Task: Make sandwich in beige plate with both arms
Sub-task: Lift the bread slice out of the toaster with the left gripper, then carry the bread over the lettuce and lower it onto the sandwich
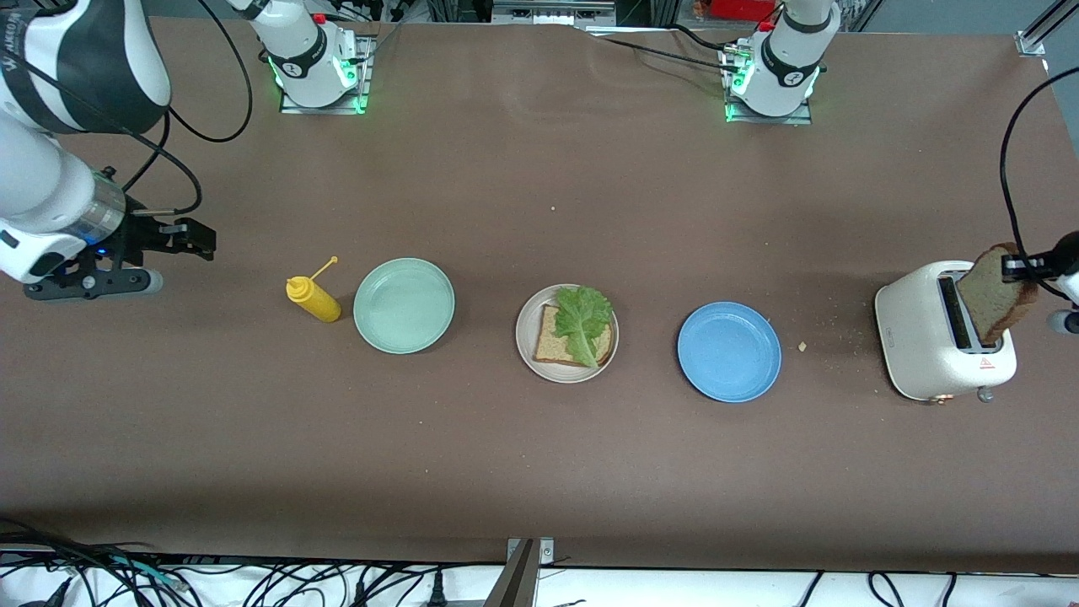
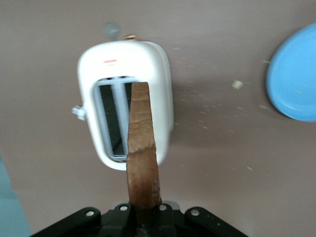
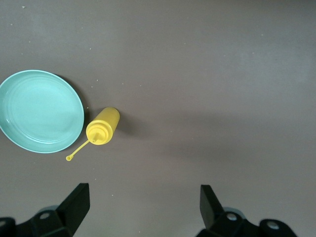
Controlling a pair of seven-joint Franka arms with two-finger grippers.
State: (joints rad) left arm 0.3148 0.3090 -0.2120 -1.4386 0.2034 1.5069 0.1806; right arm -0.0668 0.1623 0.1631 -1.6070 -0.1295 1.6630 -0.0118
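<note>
The beige plate point(image 1: 525, 350) lies mid-table and holds one bread slice point(image 1: 554, 346) with a ruffled green lettuce leaf point(image 1: 582, 321) on top. My left gripper point(image 1: 1022, 268) is shut on a second bread slice point(image 1: 993, 295) and holds it upright over the white toaster point(image 1: 927, 354). In the left wrist view the slice point(image 2: 140, 148) hangs edge-on above the toaster's slots point(image 2: 114, 116), clamped at my left gripper point(image 2: 145, 222). My right gripper point(image 1: 195, 238) is open and empty above the table at the right arm's end; its fingers point(image 3: 76, 202) show spread in the right wrist view.
A pale mint-green plate point(image 1: 404, 304) and a yellow squeeze bottle point(image 1: 313, 298) stand toward the right arm's end. A blue plate point(image 1: 729, 351) lies between the beige plate and the toaster. Crumbs point(image 1: 802, 346) lie beside the toaster.
</note>
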